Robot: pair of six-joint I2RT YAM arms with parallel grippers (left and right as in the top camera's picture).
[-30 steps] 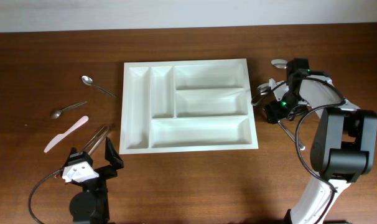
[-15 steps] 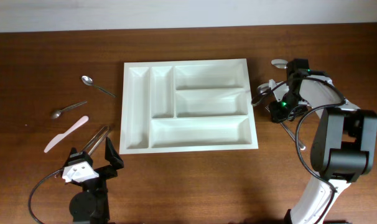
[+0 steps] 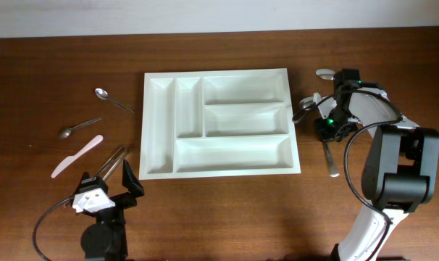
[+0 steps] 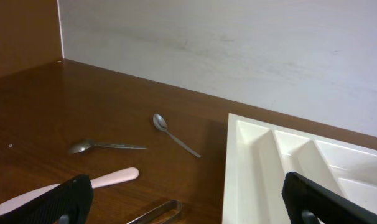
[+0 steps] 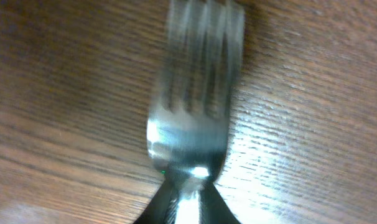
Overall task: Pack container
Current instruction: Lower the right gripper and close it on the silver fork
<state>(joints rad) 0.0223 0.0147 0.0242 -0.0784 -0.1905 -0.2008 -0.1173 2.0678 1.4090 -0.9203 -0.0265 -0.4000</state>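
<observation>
ok so the right gripper (image 3: pixel 325 129) is down on the table just off the right side of the container (image 3: pixel 234 154), and its jaws are squeezed in tight on a fork (image 3: pixel 329 156). In the right wrist view the fork (image 5: pixel 191 118) fills the picture, a bit blurry, tines pointing away, and its neck runs down between the 2 dark fingers at the bottom edge. From overhead the handle sticks out toward the near edge of the table. There's a single spoon just beside that gripper and 1 spoon (image 3: pixel 324 73) a bit further back.

The left gripper (image 3: pixel 107 181) sits at the near left, jaws spread all the way out, nothing between them and not touching anything. A pair of tongs (image 3: pixel 112 161) lies just ahead of it, plus a pink knife (image 3: pixel 77 156) and 2 small spoons (image 3: pixel 112 99) further out on the left.

The container is the big white tray lying flat in the middle of the table, well apart from the left gripper
</observation>
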